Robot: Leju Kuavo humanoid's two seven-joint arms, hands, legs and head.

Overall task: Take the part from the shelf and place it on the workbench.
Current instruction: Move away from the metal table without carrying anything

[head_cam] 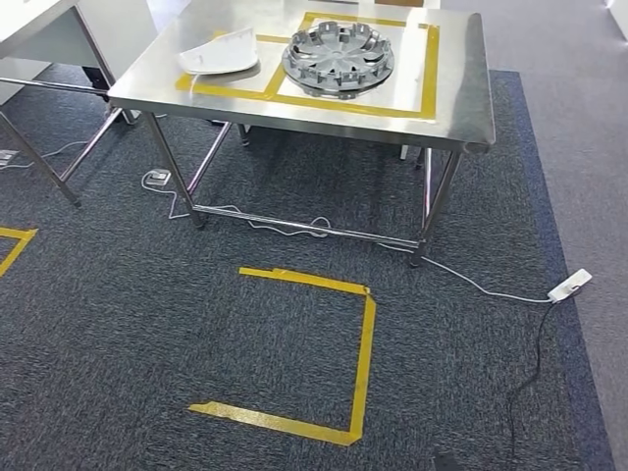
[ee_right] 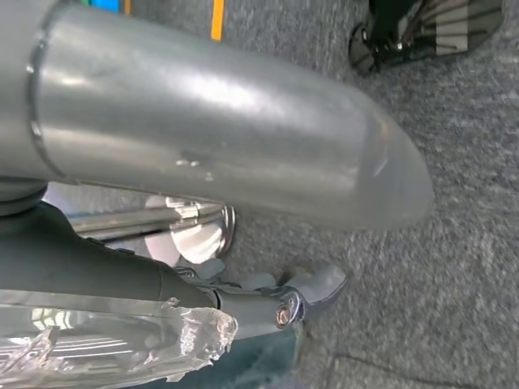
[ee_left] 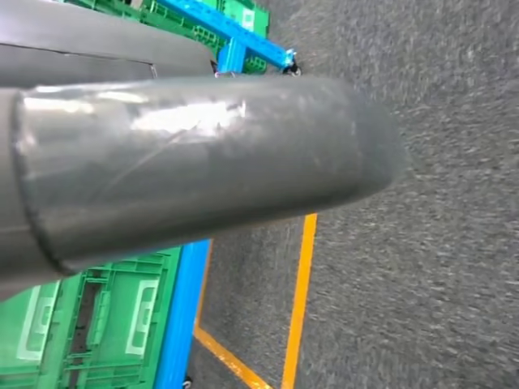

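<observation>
On the right hand (ee_right: 263,304), dark fingers (ee_right: 306,292) lie beside clear plastic wrap (ee_right: 122,344); clamped or not, I cannot tell. The left hand's (ee_left: 202,162) fingers are hidden. The part (head_cam: 338,57) lies on the far surface (head_cam: 459,98), inside yellow tape (head_cam: 430,74); open carpet (head_cam: 222,334) lies nearer.

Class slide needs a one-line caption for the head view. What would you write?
Steel workbench with yellow tape outlines holding a grey wheel cover and a white part, above a taped floor square.
</observation>
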